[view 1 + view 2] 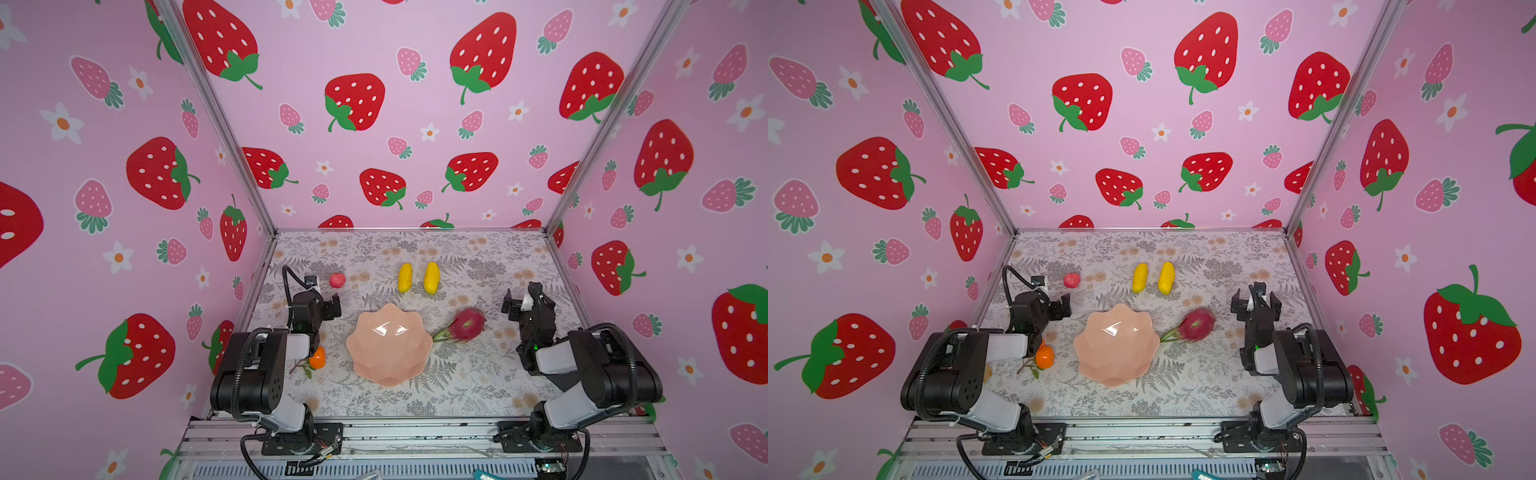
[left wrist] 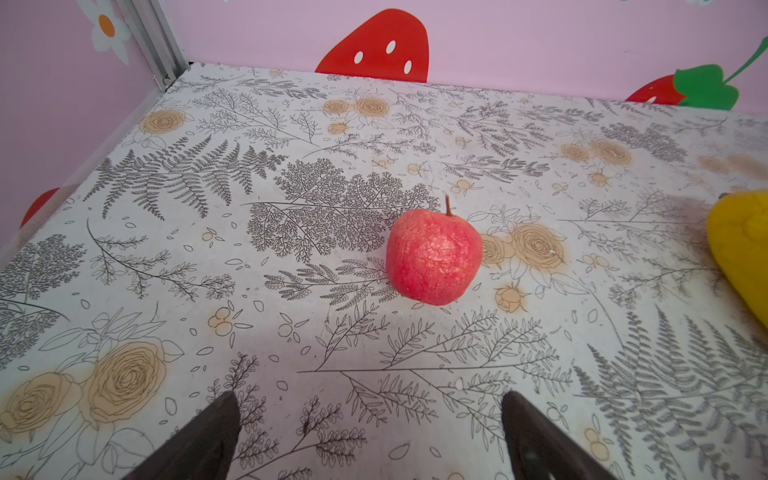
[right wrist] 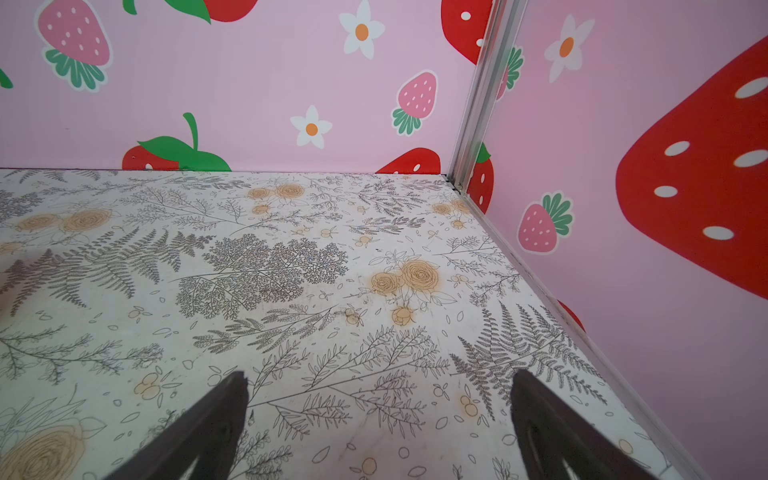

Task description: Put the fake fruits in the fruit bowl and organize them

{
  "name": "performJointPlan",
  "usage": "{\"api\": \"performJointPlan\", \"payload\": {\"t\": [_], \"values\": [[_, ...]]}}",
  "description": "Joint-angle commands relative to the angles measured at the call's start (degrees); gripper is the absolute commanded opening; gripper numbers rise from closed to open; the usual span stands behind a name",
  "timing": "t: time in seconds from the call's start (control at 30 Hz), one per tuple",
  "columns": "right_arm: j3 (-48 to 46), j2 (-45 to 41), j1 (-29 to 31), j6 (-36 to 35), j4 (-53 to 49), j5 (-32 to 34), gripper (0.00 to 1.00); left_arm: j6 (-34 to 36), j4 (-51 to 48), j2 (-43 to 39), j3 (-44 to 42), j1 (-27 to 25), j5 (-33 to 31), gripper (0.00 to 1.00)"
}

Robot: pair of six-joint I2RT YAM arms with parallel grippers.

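All fruits lie on the tabletop (image 1: 478, 374) outside the bowl (image 1: 388, 345): the dragon fruit (image 1: 467, 325) is just right of it, two yellow fruits (image 1: 405, 277) are behind it, the red fruit (image 1: 337, 280) is at the far left, and the orange (image 1: 318, 358) is at the near left, partly under the left arm. The left claw (image 2: 370, 405) gapes wide, holding nothing, facing the red fruit. The right claw (image 3: 378, 382) gapes equally wide above bare tabletop, gripping nothing.
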Motion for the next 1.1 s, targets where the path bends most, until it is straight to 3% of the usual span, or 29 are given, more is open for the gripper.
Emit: {"api": "performJointPlan", "payload": {"t": [0.0,0.2,0.3,0.4,0.47,0.5,0.63,0.77,0.83,0.97,1.07], "values": [[0.87,0.31,0.01,-0.66,0.55,0.72,0.99,0.9,0.66,-0.34,1.32,0.31,0.51,0.99],[0.39,-0.06,0.01,-0.44,1.46,0.94,0.99,0.81,1.09,-0.53,1.08,0.29,0.42,0.99],[-0.89,-5.72,0.62,0.79,-0.74,5.96,0.99,-1.31,-2.29,-5.02,1.21,0.31,-4.49,0.99],[1.85,-17.65,0.77,5.57,-18.21,10.59,0.99,-4.22,-14.12,-13.49,4.24,-0.51,-12.81,0.99],[8.1,-24.85,0.75,13.72,-37.7,10.58,0.99,-11.03,-26.74,-18.74,9.03,-2.6,-21.13,0.99],[11.63,-26.63,0.8,17.16,-46.72,8.59,0.99,-14.1,-34.77,-20.62,13.54,-3.54,-22.05,0.99],[26.87,-25.58,3.7,32.52,-79.67,0.02,0.99,-15.4,-58.27,-24.57,28.2,-11.61,-10.4,0.99],[30.97,-24.26,12.99,43.04,-91.0,-3.11,0.99,-9.44,-66.91,-26.27,30.5,-18.78,15.66,0.99],[31.09,-24.51,16.16,47.43,-93.86,-3.12,0.99,-6.45,-65.16,-27.12,27.56,-22.95,24.16,0.99],[31.06,-27.05,17.1,47.53,-96.08,-4.75,0.99,3.79,-59.67,-24.51,27.34,-38.91,17.1,0.99],[29.29,-30.18,16.98,47.18,-97.59,-5.67,0.99,12.78,-54.71,-16.83,30.08,-45.76,12.99,0.99]]}}
